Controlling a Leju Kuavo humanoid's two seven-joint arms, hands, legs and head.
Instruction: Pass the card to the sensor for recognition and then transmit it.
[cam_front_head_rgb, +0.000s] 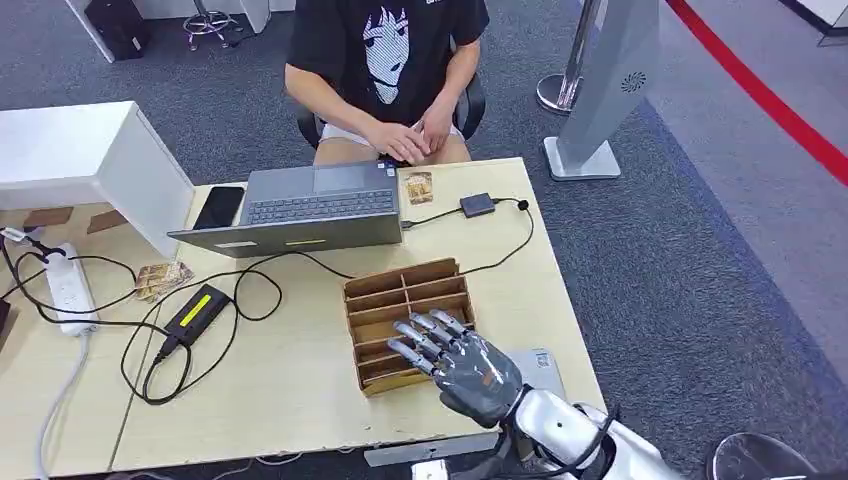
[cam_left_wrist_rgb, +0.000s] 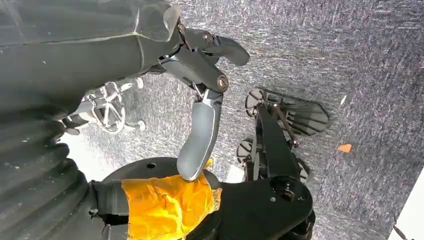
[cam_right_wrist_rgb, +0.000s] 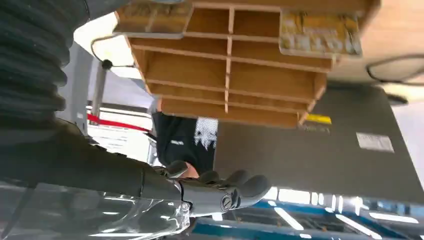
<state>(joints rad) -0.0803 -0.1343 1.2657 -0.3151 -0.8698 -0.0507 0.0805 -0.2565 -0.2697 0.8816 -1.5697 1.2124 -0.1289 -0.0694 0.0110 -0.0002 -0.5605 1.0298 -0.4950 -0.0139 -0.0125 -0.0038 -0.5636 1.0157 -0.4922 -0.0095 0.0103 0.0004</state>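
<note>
Right robot hand (cam_front_head_rgb: 462, 362), fingers spread and holding nothing, is shown above the wooden divider tray (cam_front_head_rgb: 400, 295) on the bench (cam_front_head_rgb: 300, 390); left robot hand (cam_left_wrist_rgb: 202, 75) is seen empty, fingers apart

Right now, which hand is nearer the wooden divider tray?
Right. The right hand hovers over the tray; the left hand hangs down by the floor.
</note>
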